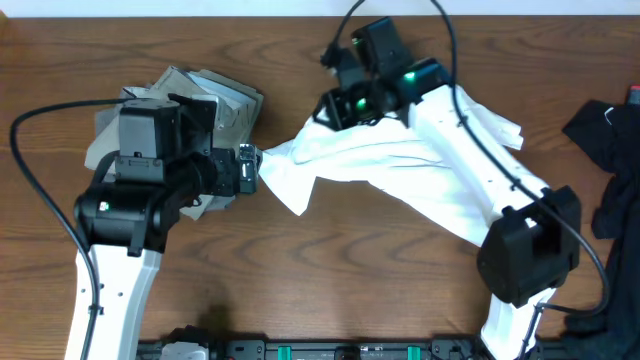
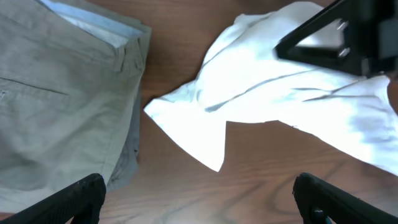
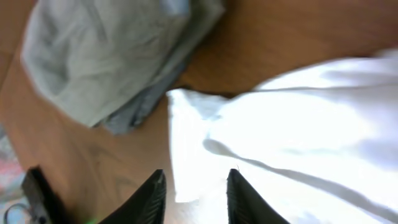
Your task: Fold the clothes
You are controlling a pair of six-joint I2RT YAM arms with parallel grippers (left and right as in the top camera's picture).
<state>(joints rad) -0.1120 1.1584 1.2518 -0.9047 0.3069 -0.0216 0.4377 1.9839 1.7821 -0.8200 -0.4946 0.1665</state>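
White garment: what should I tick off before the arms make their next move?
1. Left gripper open, fingers empty: ok.
2. White garment near corner lies within the left fingers' span: ok.
3. Right gripper hold on the garment: cannot tell; the view is blurred.
4. Garment lying flat: not ok, rumpled and creased.
5. Folded khaki pile apart from the garment, bare table between: ok.
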